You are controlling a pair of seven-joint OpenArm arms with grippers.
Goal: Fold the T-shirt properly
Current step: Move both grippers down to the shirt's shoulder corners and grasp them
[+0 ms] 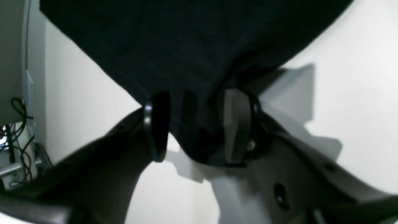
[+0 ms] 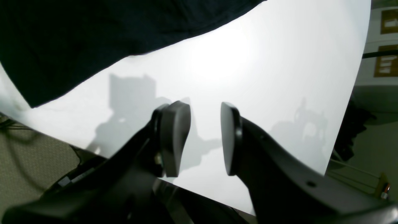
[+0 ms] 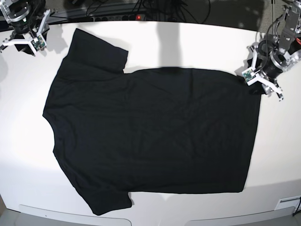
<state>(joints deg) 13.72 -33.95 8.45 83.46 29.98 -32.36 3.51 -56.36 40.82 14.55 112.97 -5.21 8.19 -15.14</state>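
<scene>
The black T-shirt (image 3: 150, 132) lies flat on the white table (image 3: 282, 155), plain side up, with its sleeves to the left and its hem to the right. My left gripper (image 3: 257, 78) is at the hem's far right corner. In the left wrist view the left gripper (image 1: 197, 95) is open, with the shirt corner (image 1: 186, 37) bunched between the jaws. My right gripper (image 3: 24, 44) is at the table's far left corner, apart from the upper sleeve (image 3: 99, 49). In the right wrist view the right gripper (image 2: 202, 109) is open and empty, with the shirt edge (image 2: 77, 31) ahead.
Cables and a power strip (image 3: 136, 16) run along the table's far edge. The near table edge (image 3: 155, 219) lies just below the lower sleeve. Bare white table surrounds the shirt on all sides.
</scene>
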